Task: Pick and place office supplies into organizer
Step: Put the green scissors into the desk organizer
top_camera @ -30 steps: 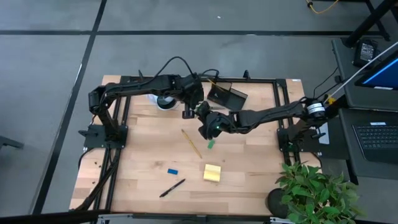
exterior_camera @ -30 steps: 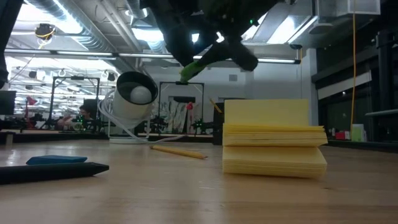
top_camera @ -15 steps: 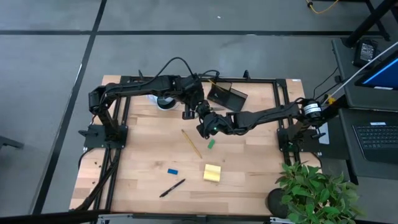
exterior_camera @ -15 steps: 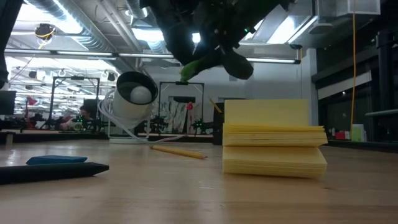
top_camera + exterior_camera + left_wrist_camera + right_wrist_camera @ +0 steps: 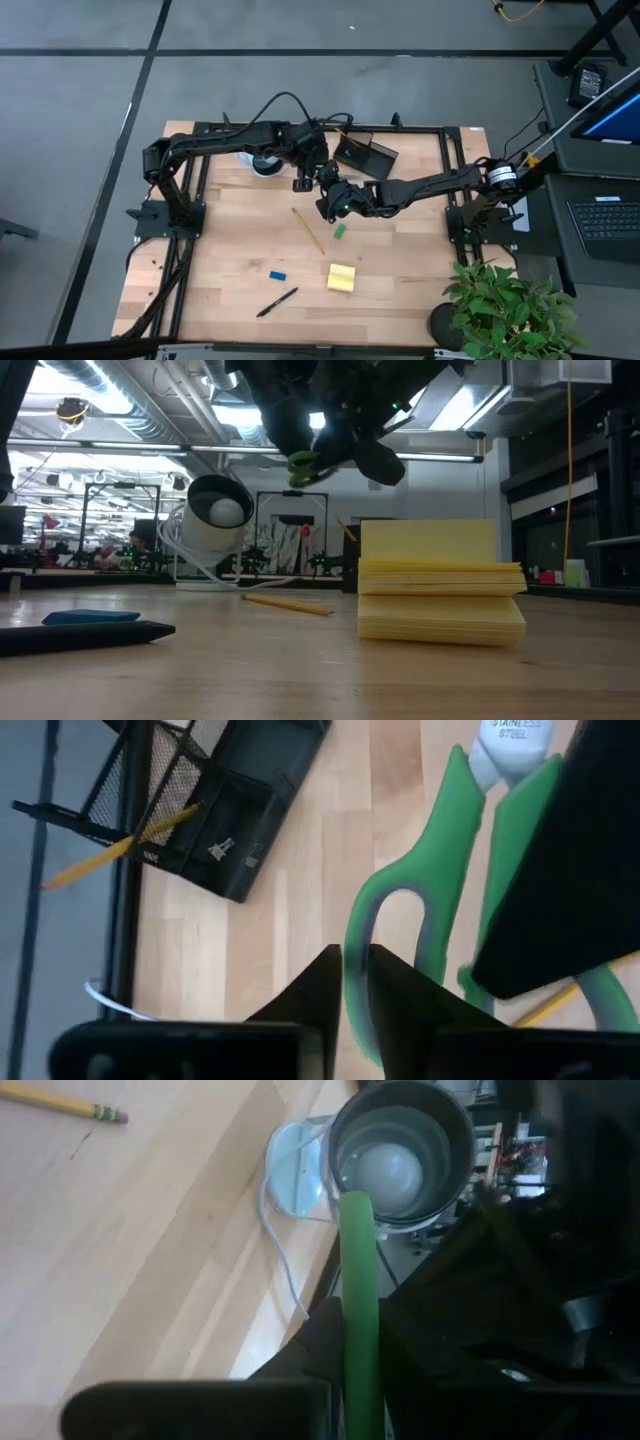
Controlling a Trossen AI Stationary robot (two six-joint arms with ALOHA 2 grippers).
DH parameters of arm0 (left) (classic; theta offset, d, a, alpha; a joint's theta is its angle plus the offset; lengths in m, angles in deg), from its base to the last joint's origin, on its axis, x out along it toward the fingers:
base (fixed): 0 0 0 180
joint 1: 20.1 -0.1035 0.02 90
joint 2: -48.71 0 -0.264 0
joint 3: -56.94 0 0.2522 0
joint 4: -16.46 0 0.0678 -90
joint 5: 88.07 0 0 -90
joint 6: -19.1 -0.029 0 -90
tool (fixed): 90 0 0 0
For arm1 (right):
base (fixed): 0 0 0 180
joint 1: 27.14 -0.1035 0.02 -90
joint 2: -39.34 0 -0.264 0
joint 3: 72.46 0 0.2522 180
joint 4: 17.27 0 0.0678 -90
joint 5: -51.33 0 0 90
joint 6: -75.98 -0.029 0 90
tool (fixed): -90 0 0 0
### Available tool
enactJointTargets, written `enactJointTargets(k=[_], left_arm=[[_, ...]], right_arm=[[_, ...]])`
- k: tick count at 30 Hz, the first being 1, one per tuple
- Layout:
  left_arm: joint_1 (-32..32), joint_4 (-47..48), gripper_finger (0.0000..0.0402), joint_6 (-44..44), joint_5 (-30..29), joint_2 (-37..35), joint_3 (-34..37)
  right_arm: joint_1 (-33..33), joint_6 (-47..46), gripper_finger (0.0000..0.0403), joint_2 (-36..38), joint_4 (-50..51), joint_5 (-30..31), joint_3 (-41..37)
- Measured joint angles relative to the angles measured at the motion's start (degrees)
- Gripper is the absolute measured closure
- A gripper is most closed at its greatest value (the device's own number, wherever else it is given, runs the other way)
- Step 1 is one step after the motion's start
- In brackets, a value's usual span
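The green-handled scissors [image 5: 440, 850] hang in the air above the middle of the table and show as a green loop [image 5: 305, 460] in the low view. My left gripper [image 5: 318, 178] and my right gripper [image 5: 335, 203] meet at them, each shut on a handle. The black organizer [image 5: 365, 152] stands at the far edge with a pencil [image 5: 120, 845] leaning out of it. On the table lie a pencil [image 5: 308, 230], a blue eraser [image 5: 277, 274], a black pen [image 5: 277, 301] and the yellow sticky pad [image 5: 341, 277]. My left gripper [image 5: 354, 982] has the rim of one handle loop [image 5: 356, 945] between its fingers, one finger inside the loop and one outside. The fingers slant down from the table's left. The scissors are clear of the table, blades pointing away from this gripper. My right gripper [image 5: 358, 1350] pinches a straight green part of the scissors' handle [image 5: 357, 1280] between its two fingers. The handle runs along the fingers and sticks out past them. The fingers come from the table's right, slanting a little downward.
A white round device [image 5: 265, 160] with a cable stands at the far left, behind the left arm. The sticky pad [image 5: 440, 585], eraser [image 5: 90, 617] and pen [image 5: 80, 635] lie toward the near edge. A potted plant [image 5: 500, 310] stands off the near right corner.
My right gripper has edged a little toward the left gripper and turned at the scissors' handle. The scissors stay in the air between the two grippers, and the green handle now shows as an open loop in the low view.
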Motion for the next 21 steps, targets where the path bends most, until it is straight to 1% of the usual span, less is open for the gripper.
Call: enactJointTargets(k=[5,9,14,18,21], left_arm=[[0.0,0.0,0.0322,-0.4,-0.4,-0.2,0.0],[-0.1,0.1,0.0306,-0.9,-0.6,-2.1,0.0],[-0.1,0.2,0.0293,-0.9,-1.7,-7.1,0.0],[-0.1,0.2,0.0291,-0.9,-1.7,-12.1,0.0],[0.0,0.1,0.0295,-0.9,-1.6,-15.4,0.0]], right_arm=[[-0.1,0.0,0.0355,0.0,-0.2,0.6,0.0],[-0.7,0.0,0.0355,0.0,-0.3,0.8,0.0],[-1.4,0.2,0.0355,0.1,-0.6,5.6,0.0],[-1.3,-1.9,0.0355,0.7,-0.7,5.8,0.0],[-1.3,-4.5,0.0355,2.9,-2.3,5.1,0.0]])
